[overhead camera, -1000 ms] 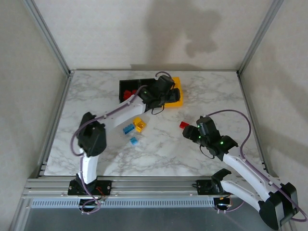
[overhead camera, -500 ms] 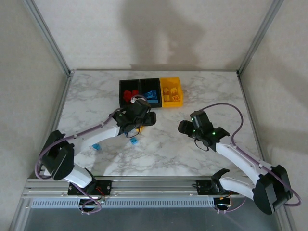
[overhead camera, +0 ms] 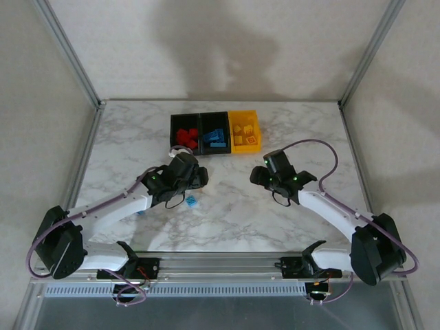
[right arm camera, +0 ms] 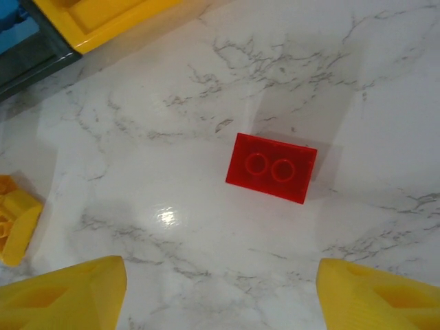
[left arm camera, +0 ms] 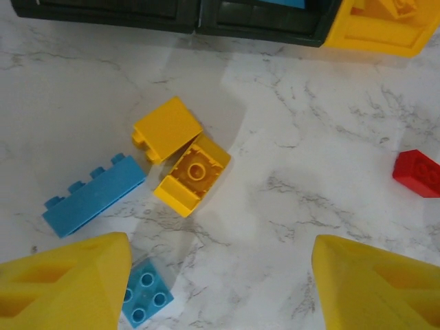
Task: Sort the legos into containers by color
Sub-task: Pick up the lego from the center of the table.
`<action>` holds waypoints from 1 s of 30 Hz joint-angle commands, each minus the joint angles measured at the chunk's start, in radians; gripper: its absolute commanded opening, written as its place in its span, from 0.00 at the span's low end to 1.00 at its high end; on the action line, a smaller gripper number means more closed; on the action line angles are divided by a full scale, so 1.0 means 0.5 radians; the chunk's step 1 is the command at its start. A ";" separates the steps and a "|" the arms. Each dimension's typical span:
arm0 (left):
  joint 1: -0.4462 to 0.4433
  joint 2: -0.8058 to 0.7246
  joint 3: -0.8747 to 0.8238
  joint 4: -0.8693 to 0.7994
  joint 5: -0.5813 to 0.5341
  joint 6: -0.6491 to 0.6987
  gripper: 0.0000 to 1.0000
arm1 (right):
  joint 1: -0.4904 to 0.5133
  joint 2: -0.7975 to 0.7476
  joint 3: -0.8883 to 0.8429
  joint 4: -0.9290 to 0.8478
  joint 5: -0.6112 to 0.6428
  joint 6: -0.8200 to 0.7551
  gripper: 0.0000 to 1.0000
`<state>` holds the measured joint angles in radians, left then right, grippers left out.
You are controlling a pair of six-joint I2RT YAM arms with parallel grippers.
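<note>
The containers stand in a row at the back: a black bin (overhead camera: pixel 184 135) with red legos, a black bin (overhead camera: pixel 216 136) with blue ones, and a yellow bin (overhead camera: pixel 245 132) with yellow ones. My left gripper (overhead camera: pixel 198 179) (left arm camera: pixel 220 289) hangs open and empty above loose legos: two yellow bricks (left arm camera: pixel 168 127) (left arm camera: pixel 192 175), a long blue brick (left arm camera: pixel 94 196) and a small blue brick (left arm camera: pixel 144 301) (overhead camera: pixel 191 201) by its left finger. My right gripper (overhead camera: pixel 258 176) (right arm camera: pixel 220 295) is open and empty just short of a red brick (right arm camera: pixel 271 167) (left arm camera: pixel 418 172) lying on the marble.
A yellow brick (right arm camera: pixel 17 223) sits at the left edge of the right wrist view. The bins' front walls (left arm camera: pixel 261 20) (right arm camera: pixel 103 20) lie just beyond both grippers. Metal frame posts (overhead camera: pixel 69 55) flank the marble table (overhead camera: pixel 309 130).
My left arm has pulled back from the bins and come down over the loose bricks. My right arm has shifted up and left over the red brick, its jaws opening wider.
</note>
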<state>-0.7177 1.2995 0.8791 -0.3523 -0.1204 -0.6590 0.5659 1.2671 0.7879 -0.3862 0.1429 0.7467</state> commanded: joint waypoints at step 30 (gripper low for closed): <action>0.123 -0.278 -0.240 -0.065 -0.008 -0.109 0.71 | -0.168 0.862 0.304 0.225 -0.003 -0.100 0.49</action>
<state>-0.6655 1.1778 0.7734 -0.3645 -0.1207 -0.7078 0.4847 1.6752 0.9188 -0.2760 0.1535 0.7002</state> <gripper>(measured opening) 0.705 0.509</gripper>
